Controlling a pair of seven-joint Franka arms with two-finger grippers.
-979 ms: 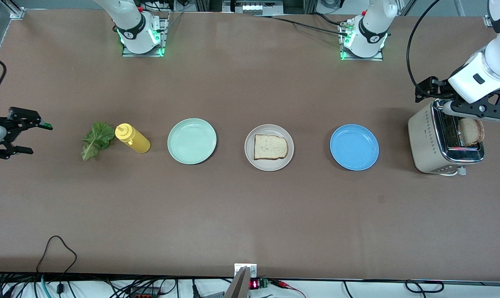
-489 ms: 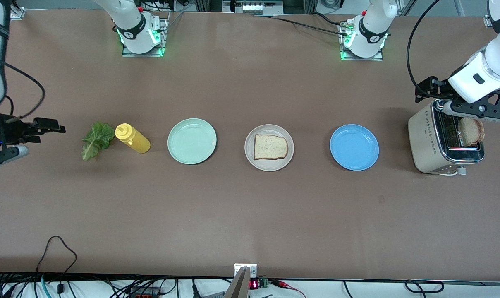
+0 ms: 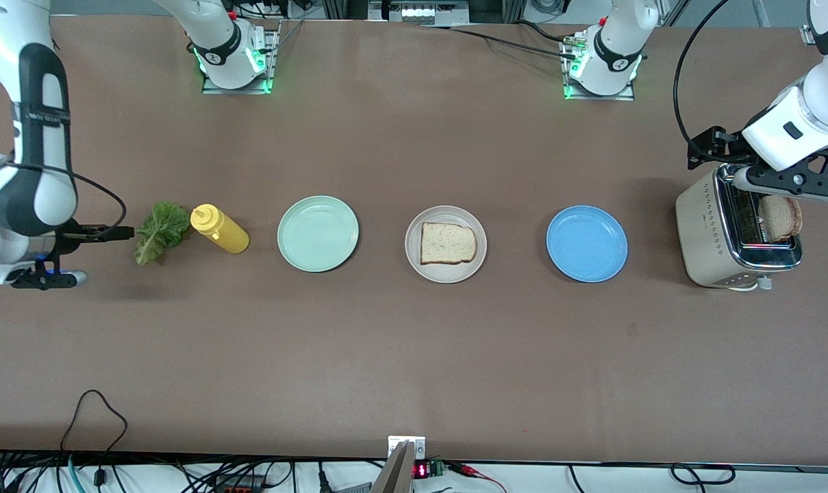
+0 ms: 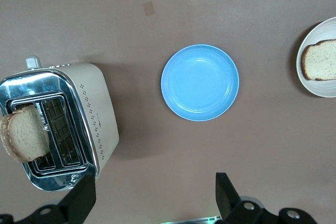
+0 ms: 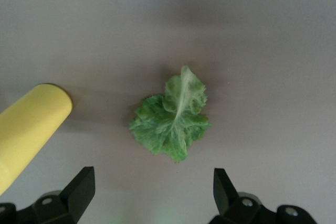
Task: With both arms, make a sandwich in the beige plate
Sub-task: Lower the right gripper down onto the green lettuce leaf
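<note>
A brown counter holds a row of things. In the middle sits the round beige plate point(image 3: 446, 244) with one square tan bread slice point(image 3: 448, 243) lying flat on it. Beside it toward the right arm's end is a round mint-green plate point(image 3: 318, 233), then a yellow squeeze bottle point(image 3: 220, 229) lying on its side, then a ruffled green lettuce leaf point(image 3: 160, 231). Toward the left arm's end are a round blue plate point(image 3: 587, 244) and a cream and chrome toaster point(image 3: 735, 233) with a second bread slice point(image 3: 781, 217) standing in a slot.

The right gripper point(image 5: 152, 190) hovers just beside and above the lettuce leaf, jaws spread wide and holding nothing. The left gripper point(image 4: 155, 195) hangs over the toaster, jaws wide open and also empty.

The sandwich looks barely begun: only the bottom slice is on the beige plate. The step in hand appears to be fetching the lettuce. The next move probably calls for the right gripper to centre over the leaf, descend and pinch it without nudging the bottle, while the left gripper stays over the toaster.
</note>
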